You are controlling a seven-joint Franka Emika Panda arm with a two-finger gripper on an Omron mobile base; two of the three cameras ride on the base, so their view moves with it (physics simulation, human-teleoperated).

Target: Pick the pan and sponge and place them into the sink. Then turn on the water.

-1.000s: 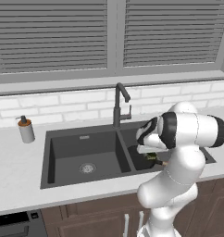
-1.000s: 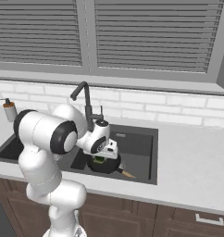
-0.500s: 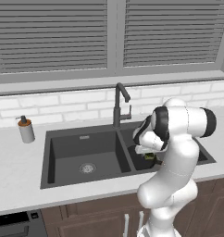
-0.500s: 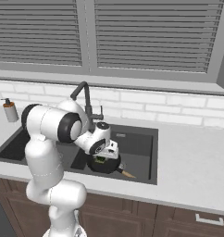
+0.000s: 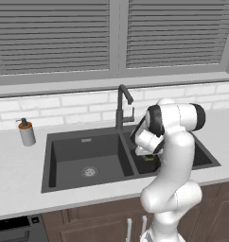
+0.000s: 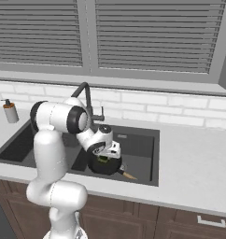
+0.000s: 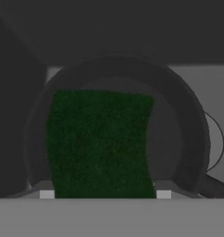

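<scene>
Sponge [image 7: 100, 143] in pan [image 6: 105, 165], dark sink [image 5: 50, 156], grey counter [image 5: 17, 179], hand [image 6: 105, 156] apparently grasping sponge.

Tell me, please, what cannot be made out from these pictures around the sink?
- Sponge: hand view, near end hidden by the gripper's body.
- Gripper: left base view, hidden behind the arm's own wrist.
- Pan: right base view, back part covered by the hand.
- Right basin's drain: hand view, mostly behind the pan's rim.
</scene>
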